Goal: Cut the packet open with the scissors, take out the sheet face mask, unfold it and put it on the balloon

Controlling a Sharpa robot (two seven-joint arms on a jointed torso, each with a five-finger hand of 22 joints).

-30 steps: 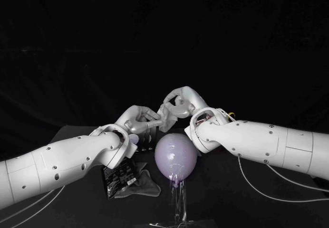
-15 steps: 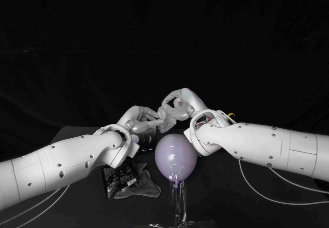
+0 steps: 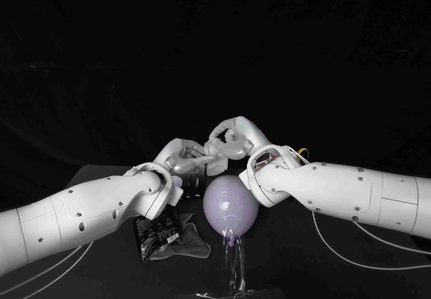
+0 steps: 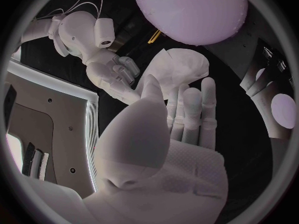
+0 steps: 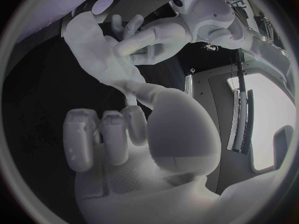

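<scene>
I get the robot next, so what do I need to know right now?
Left hand: part open at the mask, not yet gripping it.
Right hand: holds the mask. Both hands are raised close to the balloon.
Packet: lies on the table, on the robot's left of the balloon.
Done: the mask is out of the packet.
Left: open the mask out flat, then lay it on the balloon.

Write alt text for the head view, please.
The right hand holds the pale mask beside the part-open left hand, raised above the purple balloon on its clear stand. The dark packet lies on the table under the left arm.
</scene>
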